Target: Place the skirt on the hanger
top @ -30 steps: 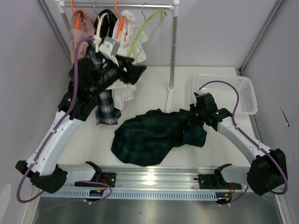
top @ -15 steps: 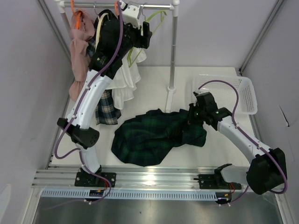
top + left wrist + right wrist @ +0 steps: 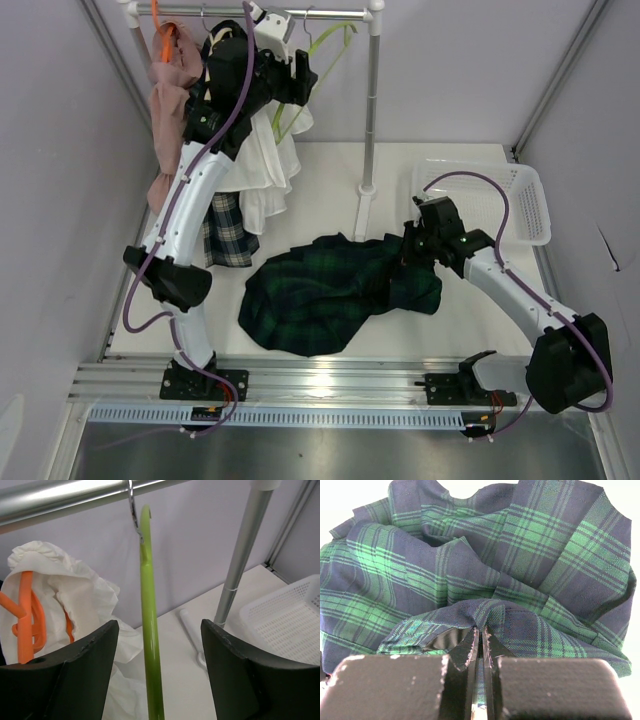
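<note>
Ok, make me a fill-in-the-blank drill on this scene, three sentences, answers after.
The left tool is ____, with the hanger seen between its fingers. That hanger is ____ in colour. The right tool is ____ on a fold of the skirt.
Missing words: open, green, shut.

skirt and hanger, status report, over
Left gripper open at the green hanger on the rail. Right gripper shut on skirt, skirt heaped on table. White garment hangs close beside the hanger.
</note>
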